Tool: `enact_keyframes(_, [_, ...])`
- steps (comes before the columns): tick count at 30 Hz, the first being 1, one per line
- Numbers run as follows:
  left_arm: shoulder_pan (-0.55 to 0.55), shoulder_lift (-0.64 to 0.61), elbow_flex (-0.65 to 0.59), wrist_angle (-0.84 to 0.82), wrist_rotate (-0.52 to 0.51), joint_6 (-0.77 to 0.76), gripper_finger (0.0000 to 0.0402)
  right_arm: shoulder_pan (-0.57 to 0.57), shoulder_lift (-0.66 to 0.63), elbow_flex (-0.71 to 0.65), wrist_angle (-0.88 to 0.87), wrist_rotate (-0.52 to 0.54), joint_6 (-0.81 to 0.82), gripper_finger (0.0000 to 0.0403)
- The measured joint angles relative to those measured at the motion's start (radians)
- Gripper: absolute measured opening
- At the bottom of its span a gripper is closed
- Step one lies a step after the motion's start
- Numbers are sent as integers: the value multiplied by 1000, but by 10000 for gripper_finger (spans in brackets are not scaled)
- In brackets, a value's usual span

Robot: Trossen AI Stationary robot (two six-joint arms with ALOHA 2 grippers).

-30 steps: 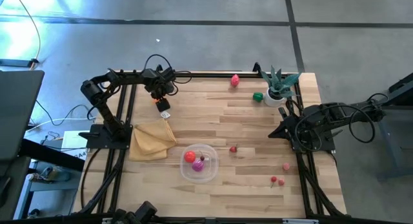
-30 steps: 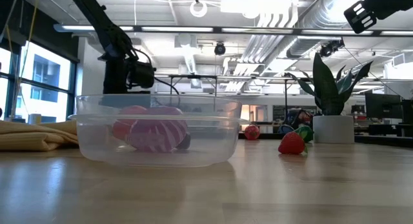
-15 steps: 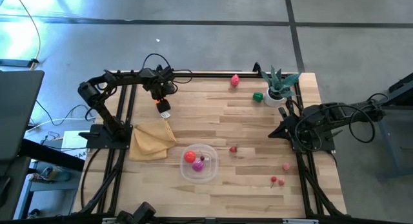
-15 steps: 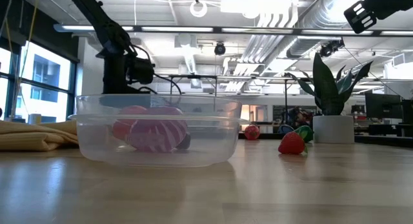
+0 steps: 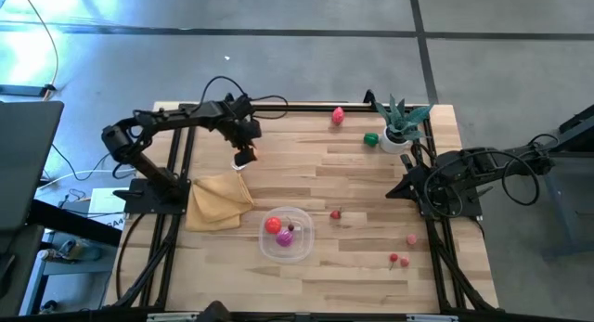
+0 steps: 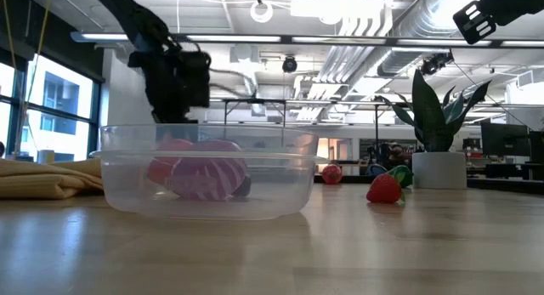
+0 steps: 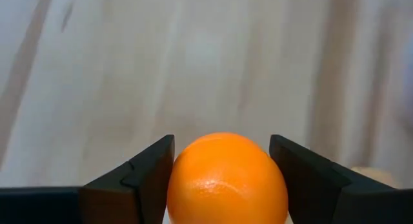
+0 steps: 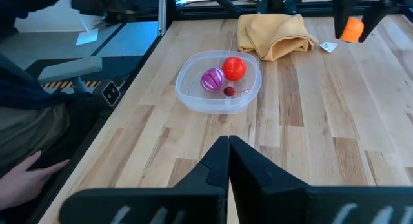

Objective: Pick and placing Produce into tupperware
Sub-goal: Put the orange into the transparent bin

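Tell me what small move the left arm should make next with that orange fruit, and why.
Probably carry it toward the clear tupperware and stop above it. The left gripper is shut on the orange fruit and sits above bare wood, behind the yellow cloth and well short of the tupperware, which already holds a red and a purple piece. The right gripper waits, shut, at the table's right edge.

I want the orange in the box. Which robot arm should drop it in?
The left one. Its gripper already holds the orange above the table, not far from the box. The right gripper is shut and empty, parked at the table's right edge.
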Motion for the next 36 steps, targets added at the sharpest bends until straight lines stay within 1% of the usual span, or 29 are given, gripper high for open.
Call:
enact_keyframes(4, [-79, -39, 2, 51, 62, -15, 222, 0, 0, 0, 0, 0, 0, 0])
enact_keyframes(8, [-183, -59, 42, 66, 67, -28, 239, 0, 0, 0, 0, 0, 0, 0])
enact_keyframes(11, [-276, -59, 94, 97, 67, -56, 245, 0, 0, 0, 0, 0, 0, 0])
enact_keyframes(18, [-513, -58, 226, 188, 38, -75, 222, 0, 0, 0, 0, 0, 0, 0])
enact_keyframes(21, [-624, -59, 262, 212, -28, -79, 223, 0, 0, 0, 0, 0, 0, 0])
enact_keyframes(24, [-732, -49, 265, 236, -146, -94, 238, 0, 0, 0, 0, 0, 0, 0])
enact_keyframes(27, [-819, -26, 265, 251, -258, -97, 248, 0, 0, 0, 0, 0, 0, 0])
enact_keyframes(29, [-859, 4, 265, 267, -305, -105, 247, 0, 0, 0, 0, 0, 0, 0])
enact_keyframes(32, [-890, 70, 264, 290, -331, -126, 234, 0, 0, 0, 0, 0, 0, 0])
enact_keyframes(36, [-894, 155, 263, 342, -312, -126, 219, 0, 0, 0, 0, 0, 0, 0])
